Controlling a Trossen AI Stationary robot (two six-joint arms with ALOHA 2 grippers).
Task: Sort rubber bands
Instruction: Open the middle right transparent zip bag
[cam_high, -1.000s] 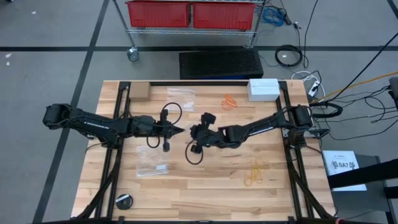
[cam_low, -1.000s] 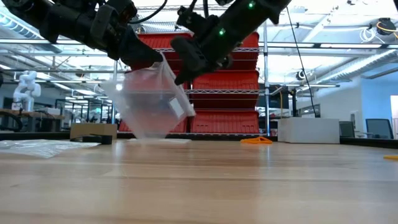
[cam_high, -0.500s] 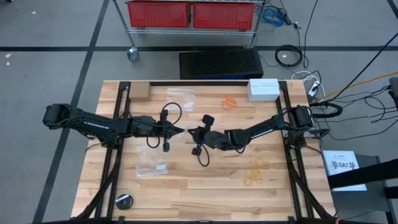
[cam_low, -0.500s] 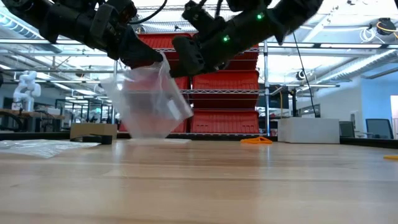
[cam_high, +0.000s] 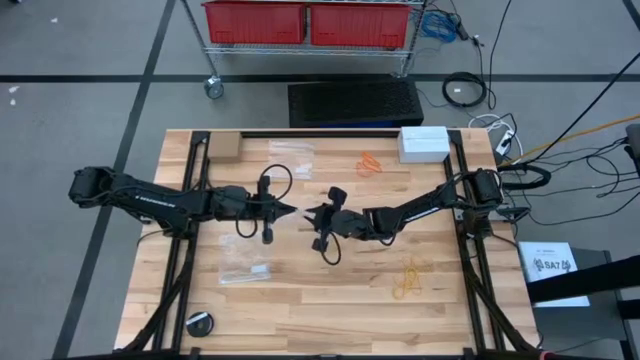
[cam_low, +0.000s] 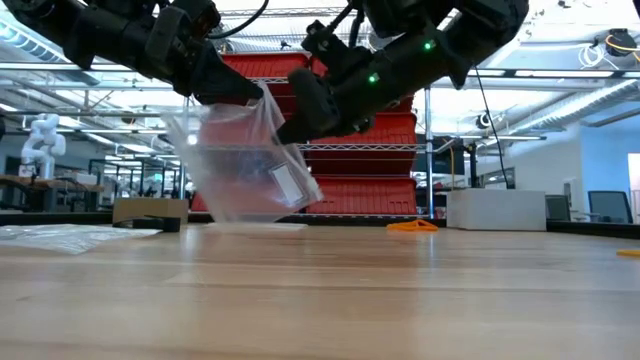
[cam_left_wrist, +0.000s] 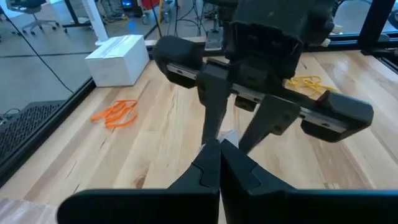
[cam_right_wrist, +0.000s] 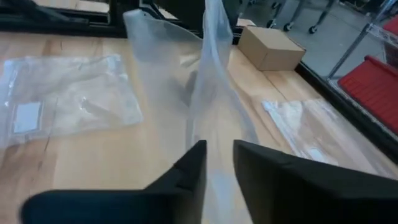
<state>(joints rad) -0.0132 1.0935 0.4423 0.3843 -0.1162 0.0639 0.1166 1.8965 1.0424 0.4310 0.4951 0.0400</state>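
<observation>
A clear plastic bag (cam_low: 245, 165) hangs over the middle of the table. My left gripper (cam_low: 255, 97) is shut on its top. My right gripper (cam_right_wrist: 219, 155) faces the left one from the table's right, with a narrow gap between its fingers. The bag's film (cam_right_wrist: 208, 93) runs up out of that gap. The bag's bottom (cam_low: 240, 215) hangs close to the tabletop. Orange rubber bands (cam_high: 370, 163) lie at the far side and pale yellow-tan ones (cam_high: 410, 278) at the near right. No black rubber bands show. My left gripper pinches the bag's top edge (cam_low: 263, 100) between its two shut fingers, coming slanting down from the table's left. The bag hangs below the fingers, slack. My right gripper has the bag's film standing in the gap between its fingers (cam_right_wrist: 189, 165); whether they touch it, I cannot tell.
One clear bag (cam_high: 245, 262) lies flat at the near left and another (cam_high: 290, 150) at the far side. A white box (cam_high: 423, 142) and a small cardboard box (cam_high: 224, 147) stand along the far edge. A dark round thing (cam_high: 200, 323) sits at the near-left corner.
My right gripper has sunk a little and tipped closer to level beside the bag's top. The bag, drawn up toward that gripper before, now hangs lower and looser, and its right lower corner has swung out toward the right. My left gripper has kept still.
</observation>
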